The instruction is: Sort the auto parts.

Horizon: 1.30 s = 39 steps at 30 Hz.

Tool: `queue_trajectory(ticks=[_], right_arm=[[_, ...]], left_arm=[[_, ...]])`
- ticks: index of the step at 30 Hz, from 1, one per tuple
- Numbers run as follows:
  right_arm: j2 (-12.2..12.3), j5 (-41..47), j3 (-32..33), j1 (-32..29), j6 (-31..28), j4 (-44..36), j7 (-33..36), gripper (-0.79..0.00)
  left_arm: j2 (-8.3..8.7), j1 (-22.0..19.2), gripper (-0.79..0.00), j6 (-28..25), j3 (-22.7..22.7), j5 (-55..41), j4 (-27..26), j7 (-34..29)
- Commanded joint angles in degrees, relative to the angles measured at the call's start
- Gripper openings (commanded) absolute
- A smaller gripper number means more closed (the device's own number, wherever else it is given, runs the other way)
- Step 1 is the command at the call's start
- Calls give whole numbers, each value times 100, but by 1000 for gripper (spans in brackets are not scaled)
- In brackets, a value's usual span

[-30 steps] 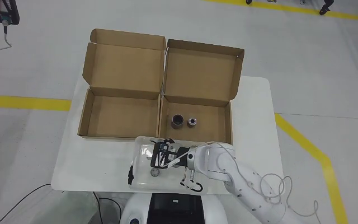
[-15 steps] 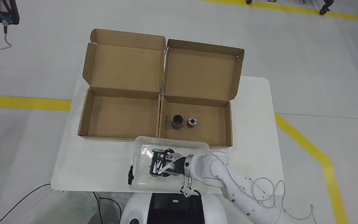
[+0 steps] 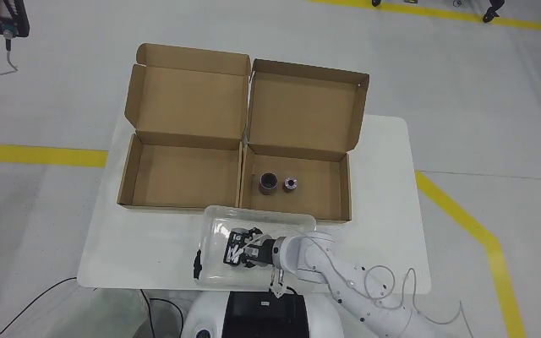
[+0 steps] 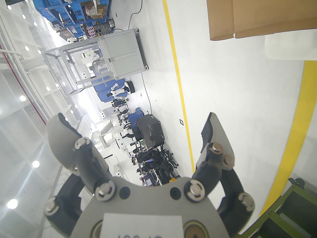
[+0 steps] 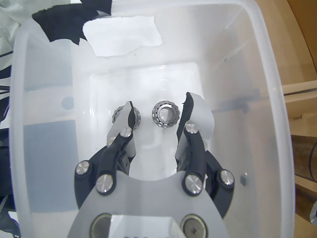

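My right gripper [image 5: 158, 112] hung about half open inside the clear bin [image 5: 268, 58], one bearing [image 5: 165, 114] between its fingers [image 5: 122, 126]. A second bearing [image 5: 116, 115] lay just beside one of them; closing could, I judged, knock it aside or skew the grip.

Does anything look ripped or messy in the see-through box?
Yes. A ragged piece of black tape hangs over the clear bin at its rim, with a torn white paper scrap right beside it. Both have rough, ripped edges. The bearing between the fingers of the open right gripper looks whole.
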Motion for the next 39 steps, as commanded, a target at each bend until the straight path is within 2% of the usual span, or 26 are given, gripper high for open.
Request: queue_trajectory(ticks=[1, 18, 20, 23, 33, 39], right_arm=[[-31, -52, -54, 49, 55, 77, -9, -422], [-212, -203, -241, 222, 381, 438, 87, -428], [-229, -218, -254, 230, 405, 456, 107, -486], [-249, -257, -268, 230, 462, 477, 147, -785], [-251, -562, -220, 124, 664, 267, 88, -785], [-97, -564, 108, -197, 414, -134, -568, -785]], left_arm=[[0, 0, 0, 0, 0, 0, 0, 0], [0, 0, 0, 0, 0, 0, 0, 0], [0, 0, 0, 0, 0, 0, 0, 0], [0, 0, 0, 0, 0, 0, 0, 0], [0, 0, 0, 0, 0, 0, 0, 0], [0, 0, 0, 0, 0, 0, 0, 0]])
